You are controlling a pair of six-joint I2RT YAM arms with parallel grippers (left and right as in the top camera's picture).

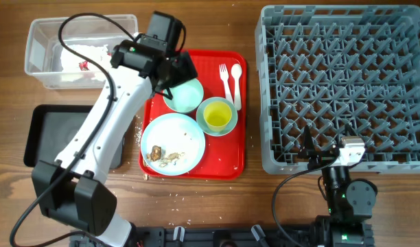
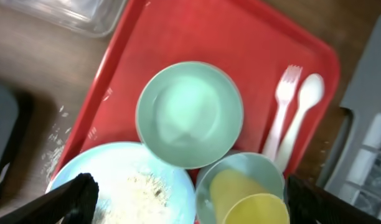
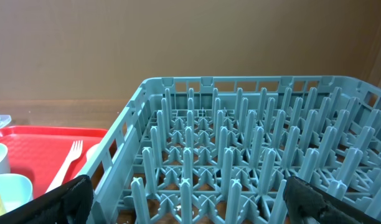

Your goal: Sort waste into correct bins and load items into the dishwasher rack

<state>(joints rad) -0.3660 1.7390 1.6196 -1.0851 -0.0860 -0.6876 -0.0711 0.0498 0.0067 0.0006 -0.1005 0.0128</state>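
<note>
A red tray holds a pale green bowl, a yellow cup in a blue bowl, a light blue plate with food scraps, and a white fork and spoon. My left gripper is open and empty, hovering above the far rim of the green bowl. The blue dishwasher rack stands at the right and holds nothing. My right gripper is open and empty at the rack's near edge.
A clear bin with some waste stands at the back left. A black bin sits at the left, partly under my left arm. Crumbs lie on the wood beside the tray's left edge.
</note>
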